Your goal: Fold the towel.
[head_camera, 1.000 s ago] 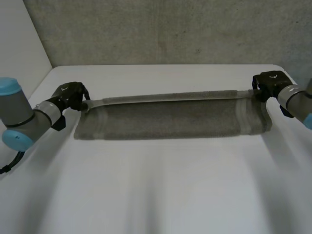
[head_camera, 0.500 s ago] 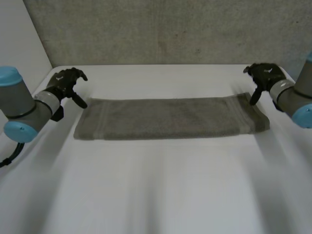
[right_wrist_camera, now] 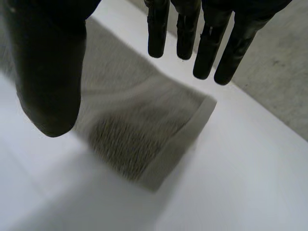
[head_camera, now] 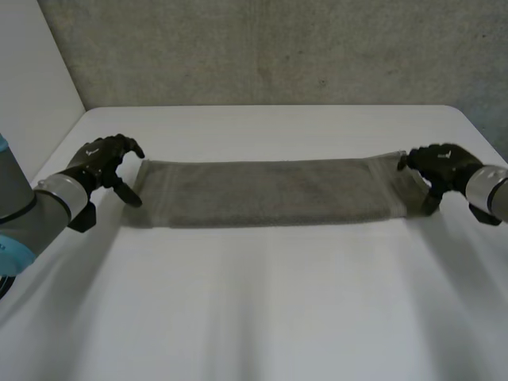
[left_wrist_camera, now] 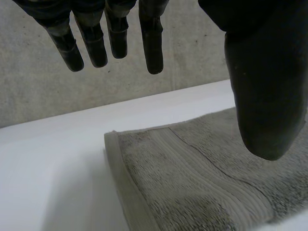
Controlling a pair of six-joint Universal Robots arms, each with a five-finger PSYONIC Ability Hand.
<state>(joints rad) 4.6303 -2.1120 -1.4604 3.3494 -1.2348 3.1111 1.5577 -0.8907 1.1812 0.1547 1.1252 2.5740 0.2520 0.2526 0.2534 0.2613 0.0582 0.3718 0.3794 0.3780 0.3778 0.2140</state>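
A grey towel lies flat on the white table as a long folded strip running from left to right. My left hand hovers just off the strip's left end, open, with nothing in it. In the left wrist view its straight fingers and thumb hang above the towel's end corner. My right hand is at the strip's right end, also open. Under its spread fingers and thumb lies the towel's banded right end, apart from the hand.
A grey concrete wall rises behind the table's far edge. A white wall stands at the left. Bare table stretches in front of the towel.
A second ago both hands pinched the towel's far edge at its ends. They have let go and opened, the top layer has settled flat, and both hands have drawn nearer along the ends.
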